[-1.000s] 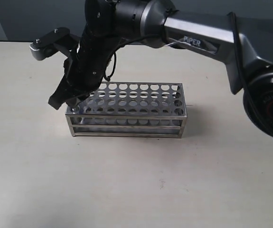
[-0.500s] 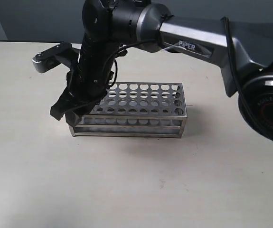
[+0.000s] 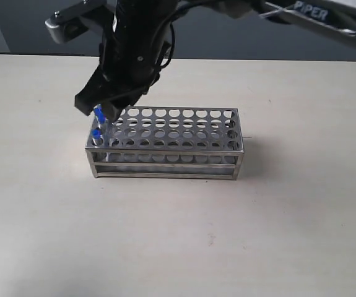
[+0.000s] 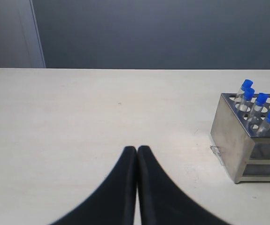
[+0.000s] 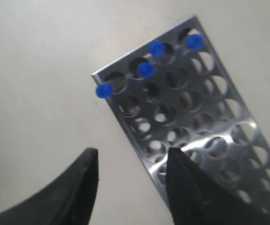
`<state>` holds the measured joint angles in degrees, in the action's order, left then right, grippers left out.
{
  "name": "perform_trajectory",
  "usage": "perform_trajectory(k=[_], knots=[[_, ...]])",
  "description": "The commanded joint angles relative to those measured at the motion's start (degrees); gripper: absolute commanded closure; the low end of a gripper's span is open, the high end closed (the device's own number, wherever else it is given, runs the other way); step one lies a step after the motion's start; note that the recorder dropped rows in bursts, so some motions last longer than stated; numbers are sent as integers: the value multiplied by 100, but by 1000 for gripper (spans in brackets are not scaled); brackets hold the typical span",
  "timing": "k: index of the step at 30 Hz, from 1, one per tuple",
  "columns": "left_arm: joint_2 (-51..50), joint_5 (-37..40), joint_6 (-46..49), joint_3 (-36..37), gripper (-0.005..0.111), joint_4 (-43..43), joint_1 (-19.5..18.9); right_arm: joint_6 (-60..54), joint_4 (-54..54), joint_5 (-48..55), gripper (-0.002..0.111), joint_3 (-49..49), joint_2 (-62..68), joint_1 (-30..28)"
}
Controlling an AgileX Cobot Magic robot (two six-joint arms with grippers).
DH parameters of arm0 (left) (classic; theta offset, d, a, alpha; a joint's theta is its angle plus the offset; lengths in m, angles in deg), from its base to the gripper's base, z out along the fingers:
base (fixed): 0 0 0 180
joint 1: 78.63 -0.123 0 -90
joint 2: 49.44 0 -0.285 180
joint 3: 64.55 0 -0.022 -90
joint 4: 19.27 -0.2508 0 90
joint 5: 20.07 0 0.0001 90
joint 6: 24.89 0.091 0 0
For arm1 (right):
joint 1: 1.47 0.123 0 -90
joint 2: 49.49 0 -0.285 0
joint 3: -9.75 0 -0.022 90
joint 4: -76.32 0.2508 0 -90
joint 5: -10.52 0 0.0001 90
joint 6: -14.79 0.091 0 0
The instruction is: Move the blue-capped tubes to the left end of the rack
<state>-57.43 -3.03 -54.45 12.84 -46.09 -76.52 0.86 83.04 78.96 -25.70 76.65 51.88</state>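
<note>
The silver rack (image 3: 178,148) stands mid-table. All four blue-capped tubes (image 5: 145,69) sit in the holes at its left end, leaning slightly; the left wrist view shows them at the rack's near end (image 4: 262,98). In the exterior view only three caps (image 3: 96,124) show, under the arm. My right gripper (image 5: 132,157) hangs open and holds nothing. It is just above that left end (image 3: 97,102), clear of the caps. My left gripper (image 4: 137,150) is shut on nothing, low over bare table well away from the rack (image 4: 240,140), and is out of the exterior view.
The right arm (image 3: 314,15) reaches across the top of the exterior view from the right. All the other holes of the rack (image 5: 205,122) hold no tubes. Beige tabletop (image 3: 178,241) surrounds the rack, with a dark wall (image 4: 158,33) beyond the table's far edge.
My right gripper has risen from the rack's left end, where it stood low among the holes. Three blue caps that it hid now show beneath it.
</note>
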Motion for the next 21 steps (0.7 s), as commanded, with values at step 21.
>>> perform_trajectory(k=[21], knots=[[20, -37, -3, -18, 106, 9, 29, 1917, -1516, 151, 109, 1665, -3271, -71]])
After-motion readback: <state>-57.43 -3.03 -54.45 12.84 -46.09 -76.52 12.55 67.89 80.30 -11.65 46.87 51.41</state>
